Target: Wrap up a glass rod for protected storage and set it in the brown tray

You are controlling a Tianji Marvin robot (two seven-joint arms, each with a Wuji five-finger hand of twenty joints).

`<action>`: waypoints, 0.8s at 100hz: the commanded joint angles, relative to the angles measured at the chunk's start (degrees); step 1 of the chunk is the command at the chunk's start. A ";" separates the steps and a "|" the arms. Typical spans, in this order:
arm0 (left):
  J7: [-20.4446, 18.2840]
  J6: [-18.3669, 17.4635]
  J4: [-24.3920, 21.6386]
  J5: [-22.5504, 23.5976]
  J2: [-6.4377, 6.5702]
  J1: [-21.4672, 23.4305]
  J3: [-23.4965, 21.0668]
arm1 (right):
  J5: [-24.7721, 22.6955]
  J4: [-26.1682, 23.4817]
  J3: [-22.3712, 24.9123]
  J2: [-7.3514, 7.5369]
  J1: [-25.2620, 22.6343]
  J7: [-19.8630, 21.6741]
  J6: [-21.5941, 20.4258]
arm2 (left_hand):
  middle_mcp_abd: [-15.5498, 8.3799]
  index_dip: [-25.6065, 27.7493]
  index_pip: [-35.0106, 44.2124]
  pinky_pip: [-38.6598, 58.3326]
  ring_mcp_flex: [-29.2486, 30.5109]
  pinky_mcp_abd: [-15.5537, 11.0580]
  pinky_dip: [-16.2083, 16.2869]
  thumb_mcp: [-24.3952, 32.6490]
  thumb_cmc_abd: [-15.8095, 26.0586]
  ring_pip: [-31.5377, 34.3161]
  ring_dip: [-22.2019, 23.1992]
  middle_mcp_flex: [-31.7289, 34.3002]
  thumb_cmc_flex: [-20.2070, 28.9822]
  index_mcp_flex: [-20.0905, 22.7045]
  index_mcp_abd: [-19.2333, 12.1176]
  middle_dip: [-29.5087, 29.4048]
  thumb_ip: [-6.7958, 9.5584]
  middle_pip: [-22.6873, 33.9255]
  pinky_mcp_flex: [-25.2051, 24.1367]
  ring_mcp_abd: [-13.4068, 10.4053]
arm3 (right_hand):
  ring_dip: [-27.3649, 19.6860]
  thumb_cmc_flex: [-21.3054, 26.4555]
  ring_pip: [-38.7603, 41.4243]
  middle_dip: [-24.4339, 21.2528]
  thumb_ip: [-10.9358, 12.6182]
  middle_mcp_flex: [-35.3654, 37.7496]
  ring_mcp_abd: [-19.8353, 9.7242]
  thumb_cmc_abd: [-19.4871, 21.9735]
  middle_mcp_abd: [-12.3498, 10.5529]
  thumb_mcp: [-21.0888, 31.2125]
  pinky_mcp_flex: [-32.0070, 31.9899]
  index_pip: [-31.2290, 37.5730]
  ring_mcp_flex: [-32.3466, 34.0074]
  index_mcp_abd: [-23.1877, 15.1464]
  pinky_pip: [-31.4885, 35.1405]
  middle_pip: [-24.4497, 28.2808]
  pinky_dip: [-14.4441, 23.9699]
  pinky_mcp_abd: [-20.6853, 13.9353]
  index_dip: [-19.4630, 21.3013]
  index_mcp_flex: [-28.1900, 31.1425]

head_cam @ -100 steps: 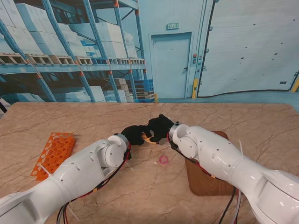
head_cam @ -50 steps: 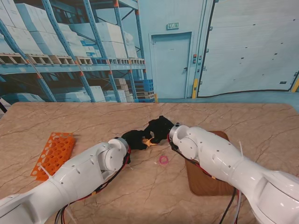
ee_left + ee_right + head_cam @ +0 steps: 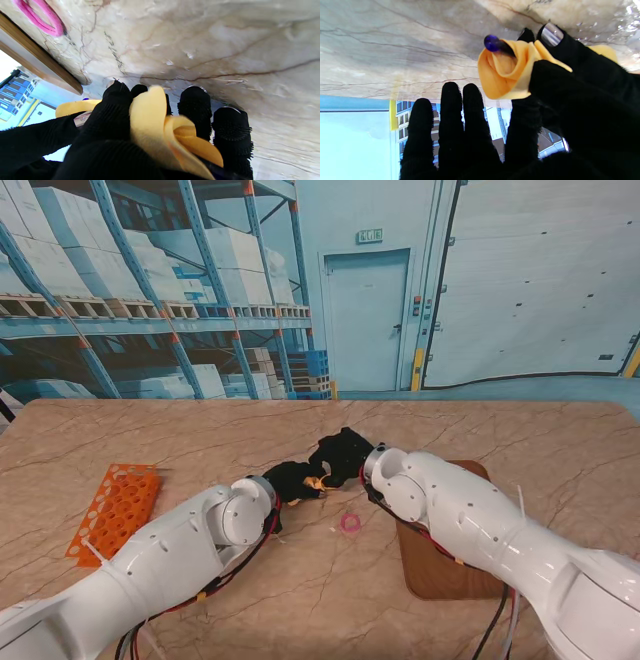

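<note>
One camera looks down from the stand over the whole table [image 3: 150,440], while both wrist cameras sit close, sharing the yellow cloth [image 3: 150,120].

warehouse backdrop: pallet racks [image 3: 150,290], boxes

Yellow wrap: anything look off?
Loose. The yellow wrap gapes open like a funnel at one end, with the rod's blue tip poking out uncovered. The left robot hand holds it; the right robot hand pinches one end.
</note>
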 commanded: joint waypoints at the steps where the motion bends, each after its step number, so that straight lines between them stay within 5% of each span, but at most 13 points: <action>1: 0.80 -0.74 -0.54 0.16 -0.70 1.21 0.42 | -0.51 -2.37 0.58 0.08 -0.54 0.28 0.03 | -1.44 0.31 1.52 3.77 2.21 2.15 -1.72 -4.11 4.24 -3.18 -2.45 -0.20 5.95 0.37 -0.53 -3.37 1.59 -6.23 1.93 3.58 | 0.47 3.05 -0.88 -0.62 -1.15 -0.69 0.08 3.25 1.13 0.78 -0.96 0.77 -0.95 -2.72 0.00 -0.53 1.15 -0.75 0.92 -1.87; 7: 0.23 -1.15 -1.06 -0.53 -0.50 1.47 -0.06 | -1.25 -3.82 1.40 0.83 -1.14 0.76 0.30 | 4.79 -0.29 0.85 3.46 0.66 2.51 -6.77 -6.63 4.77 -9.47 -6.49 -4.81 9.82 -0.60 0.32 -15.59 2.72 -21.69 1.86 7.16 | 0.45 2.98 -0.95 -0.68 -1.32 -0.60 0.08 3.28 1.12 0.56 -0.96 0.54 -0.91 -2.43 0.00 -0.65 1.15 -0.75 0.66 -2.04; 14: -1.61 -1.38 -1.95 -1.86 -0.04 1.69 -0.56 | -2.09 -5.52 2.45 1.72 -1.90 1.52 0.63 | 8.65 0.26 -0.07 3.36 0.03 1.74 -8.20 -0.50 3.04 -11.30 -7.78 -9.81 10.01 -1.64 -0.76 -25.40 2.57 -32.97 1.52 5.03 | 0.44 2.75 -1.02 -0.81 -1.55 -0.22 0.07 3.17 1.08 0.19 -0.96 -0.11 -0.88 -1.35 -0.01 -0.92 1.16 -0.75 -0.18 -2.70; 27: -3.06 -1.70 -2.90 -3.20 0.35 2.00 -1.14 | -3.79 -8.45 4.51 3.28 -3.47 2.86 1.12 | 9.26 9.38 4.37 6.22 -1.29 -1.88 -7.38 11.32 2.96 -6.82 -4.49 -17.15 10.01 -1.99 -6.85 -21.60 1.86 -37.76 1.97 0.77 | 0.26 -0.51 -1.62 -1.15 -2.25 -0.59 -0.15 1.42 0.82 -1.76 -0.98 -2.98 -0.81 1.61 -0.16 -1.85 1.13 -0.77 -2.62 -8.45; 37: -2.72 -1.64 -3.63 -3.63 0.35 2.59 -1.82 | -5.22 -10.35 6.20 4.32 -4.73 3.50 1.26 | 8.69 15.68 7.41 10.30 0.47 -4.09 -4.21 14.44 1.97 -0.79 -0.89 -17.90 10.03 -1.49 -6.19 -17.14 1.88 -36.77 4.89 -2.13 | 0.17 -3.66 -3.04 -1.22 -2.06 -1.54 -0.18 2.32 0.82 -3.36 -0.88 -7.36 -0.83 4.45 -1.40 -2.61 1.21 -0.84 -2.12 -11.49; 48: -1.59 -0.76 -4.84 -4.04 0.27 3.66 -3.00 | -6.88 -12.54 8.60 5.42 -6.45 4.01 1.28 | 9.91 13.89 6.32 16.07 4.53 -7.24 -2.74 14.70 -0.01 5.87 1.47 -16.30 10.05 -1.47 -4.36 -16.52 1.49 -36.28 10.13 -5.85 | 0.24 -5.37 -3.61 -1.24 -1.50 -2.20 -0.21 3.68 0.87 -4.26 -0.92 -10.56 -1.04 5.94 -1.57 -2.99 1.47 -0.83 -0.96 -12.53; 68: -0.08 -1.21 -7.12 -4.48 0.58 5.61 -5.21 | -10.57 -16.54 13.99 7.23 -10.38 4.28 0.84 | 9.47 3.72 6.04 25.22 10.52 -11.34 -6.48 18.68 -5.94 11.72 2.46 -12.51 4.73 -2.55 -4.43 -17.31 -0.36 -36.09 18.73 -9.22 | 0.34 -6.85 -4.20 -1.25 0.98 -3.11 -0.22 6.25 0.71 -6.43 -0.81 -17.21 -0.98 7.76 -2.12 -3.54 1.98 -0.84 5.88 -14.73; 80: 0.21 -2.37 -8.53 -3.63 1.11 6.50 -5.83 | -11.94 -18.33 16.90 7.78 -12.41 4.07 0.71 | 8.21 2.30 4.98 29.98 12.12 -13.48 -10.56 16.41 -4.70 13.64 2.64 -12.11 2.07 -3.94 -4.20 -16.31 -0.56 -25.38 23.00 -9.92 | 0.23 -7.01 -4.47 -1.28 0.94 -3.11 -0.44 7.35 0.48 -6.96 -0.51 -18.29 -0.63 7.36 -2.42 -3.63 1.90 -1.00 5.67 -16.64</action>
